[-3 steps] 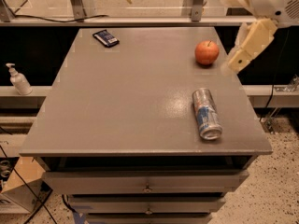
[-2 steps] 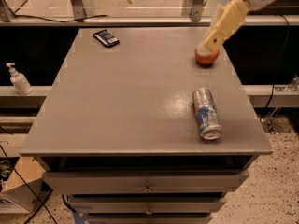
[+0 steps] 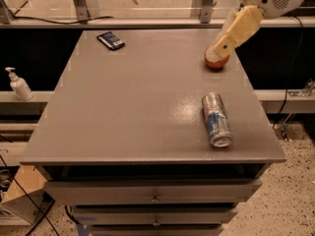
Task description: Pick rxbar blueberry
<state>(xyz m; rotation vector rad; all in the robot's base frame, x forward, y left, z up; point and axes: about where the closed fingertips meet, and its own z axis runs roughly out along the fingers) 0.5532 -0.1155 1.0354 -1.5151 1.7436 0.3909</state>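
The rxbar blueberry (image 3: 110, 40) is a small flat dark navy bar with white lettering. It lies at the far left of the grey table top (image 3: 138, 102). My gripper (image 3: 217, 48) hangs from the white arm at the top right, slanting down and to the left. Its tip is well above the table, in front of a red apple (image 3: 217, 62) in the view, and hides the apple's top. The gripper is far to the right of the bar and holds nothing that I can see.
A silver-blue drink can (image 3: 217, 120) lies on its side near the table's front right. A white pump bottle (image 3: 18, 85) stands on a shelf to the left. A rail and metal posts run behind the table. Drawers sit below the top.
The arm has swung left from the table's right edge. Its tip now covers the top of the apple. The bar, can and apple have not moved.
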